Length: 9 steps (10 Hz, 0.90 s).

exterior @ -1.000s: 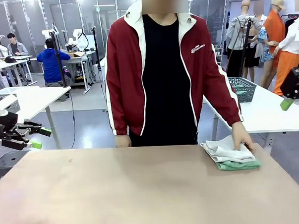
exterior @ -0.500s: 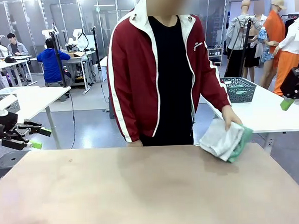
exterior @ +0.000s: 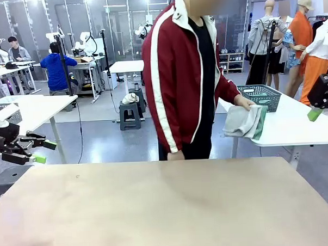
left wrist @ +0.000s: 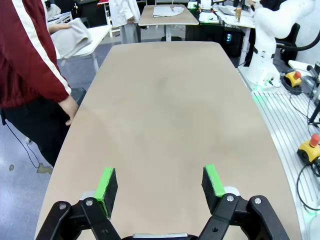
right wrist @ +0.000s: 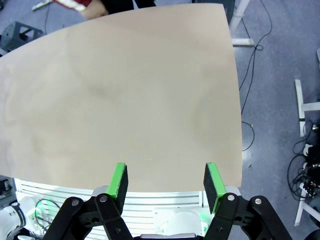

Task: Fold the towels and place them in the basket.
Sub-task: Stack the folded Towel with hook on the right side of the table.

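A person's hand [exterior: 242,102] carries the folded towels [exterior: 244,122] toward the basket [exterior: 262,97] on the side table, while the left gripper [left wrist: 161,186] and right gripper [right wrist: 165,182] hang spread and empty; loosely held, the stack may unfold.

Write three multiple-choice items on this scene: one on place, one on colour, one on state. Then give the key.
1. Where are the folded cream-white and mint green terry-cloth towels?
A. On the beige table
B. In the person's hand
C. In the basket

2. What colour is the rectangular lattice-sided plastic basket?
A. Dark grey
B. Orange
C. White

3. How stands the left end effector?
A. Shut on a towel
B. Shut, empty
C. Open, empty

Key: B, the hand holds them beside the basket; A, its lattice walls are dark grey; C, bare beige table shows between the spread green pads.
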Tool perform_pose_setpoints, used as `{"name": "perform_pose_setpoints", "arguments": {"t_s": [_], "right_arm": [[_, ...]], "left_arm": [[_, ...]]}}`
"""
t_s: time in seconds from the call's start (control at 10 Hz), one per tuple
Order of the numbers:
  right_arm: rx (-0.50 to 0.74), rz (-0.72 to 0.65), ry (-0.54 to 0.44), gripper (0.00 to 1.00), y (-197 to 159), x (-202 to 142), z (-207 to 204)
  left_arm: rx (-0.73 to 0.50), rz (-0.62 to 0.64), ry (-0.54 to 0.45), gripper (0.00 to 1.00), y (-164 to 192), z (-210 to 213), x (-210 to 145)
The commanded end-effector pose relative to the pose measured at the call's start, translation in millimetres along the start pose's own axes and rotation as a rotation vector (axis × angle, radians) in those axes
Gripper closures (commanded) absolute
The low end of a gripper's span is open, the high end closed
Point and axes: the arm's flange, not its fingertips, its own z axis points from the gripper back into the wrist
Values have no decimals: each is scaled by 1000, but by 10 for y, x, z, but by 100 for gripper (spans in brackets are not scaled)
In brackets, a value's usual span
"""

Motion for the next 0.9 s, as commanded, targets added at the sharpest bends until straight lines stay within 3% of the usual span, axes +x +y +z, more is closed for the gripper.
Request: {"name": "perform_pose_setpoints", "arguments": {"t_s": [0.0,0.8], "right_arm": [[1,-2,3,23,-6,20,25],[1,-2,3,23,-6,20,25]], "left_arm": [[5,-6,2,14,-27,1,24],[5,-6,2,14,-27,1,24]]}}
